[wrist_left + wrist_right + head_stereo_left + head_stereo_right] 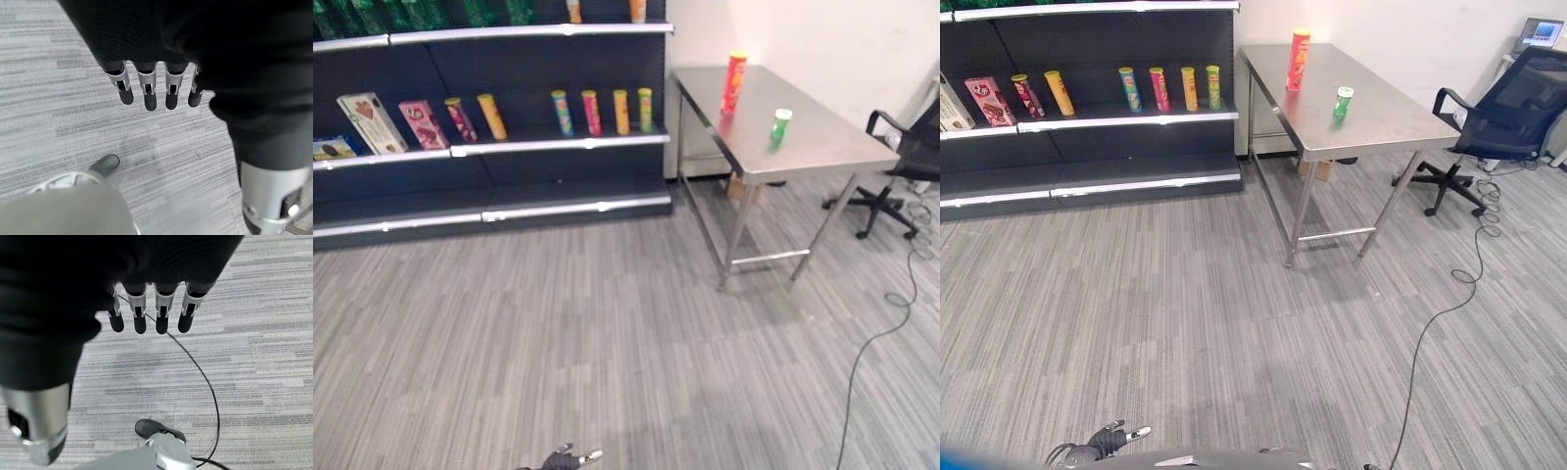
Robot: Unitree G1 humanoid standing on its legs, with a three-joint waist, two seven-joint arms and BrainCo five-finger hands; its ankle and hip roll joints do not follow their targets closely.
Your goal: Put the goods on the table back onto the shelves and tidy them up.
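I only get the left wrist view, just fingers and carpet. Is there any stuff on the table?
Observer: Yes. A tall red can and a short green can stand on the steel table.
Operator: Where do they go?
Observer: The dark shelf unit stands left of the table, with a row of cans on it.
Operator: Anything held on the other side?
Observer: No. The right hand hangs open over the carpet, holding nothing.
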